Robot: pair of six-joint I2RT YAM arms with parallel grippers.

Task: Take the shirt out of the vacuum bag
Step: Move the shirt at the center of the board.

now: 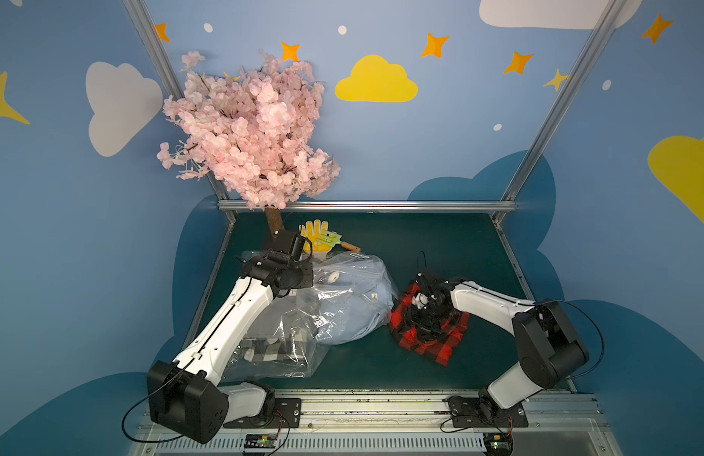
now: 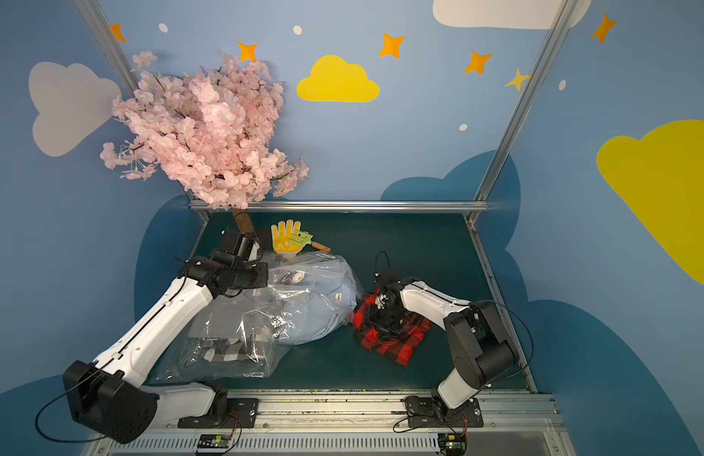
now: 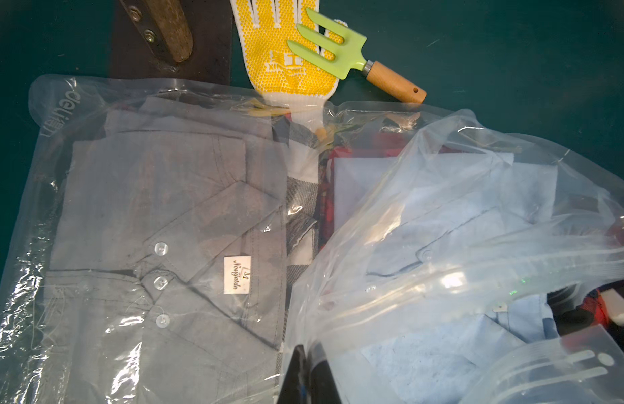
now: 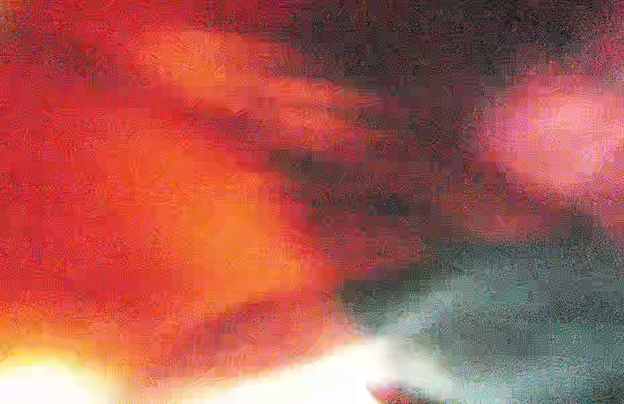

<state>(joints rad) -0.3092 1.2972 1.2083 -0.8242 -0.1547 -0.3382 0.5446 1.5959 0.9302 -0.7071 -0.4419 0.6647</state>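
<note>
far left, rear corner: a pink blossom tree (image 1: pixel 251 130) stands on the green table (image 1: pixel 441 244). the left arm (image 1: pixel 224 323) reaches from the front rail over the vacuum bag (image 1: pixel 299 312), which lies across the left half of the table with its right end lifted into a dome. left gripper (image 3: pixel 305 356): in the left wrist view its dark fingers are pressed together on a fold of the bag's clear plastic, near the ribbed zip edge (image 3: pixel 513 269). inside the bag that view shows a grey shirt (image 3: pixel 156 217) with a collar label and a black-and-white checked shirt (image 3: pixel 300 196) at its edge. a light blue shirt (image 1: pixel 358 308) fills the raised right end, beside the round white valve (image 1: pixel 334 277); whether it pokes past the bag's mouth cannot be told. behind the bag lies a yellow dotted glove (image 1: pixel 313 233), its cuff under the bag's rear edge, with a green hand fork (image 1: pixel 330 238) resting on it. just right of the bag, and outside it, a red-and-black plaid shirt (image 1: pixel 417 343) lies folded on the table. the right gripper (image 1: pixel 423 319) sits low on this shirt in both top views. its jaws are hidden beneath the wrist, and the right wrist view is only a red and orange blur, so apart or together cannot be told. the right arm (image 1: pixel 496 308) runs back to the front rail at the right.
</note>
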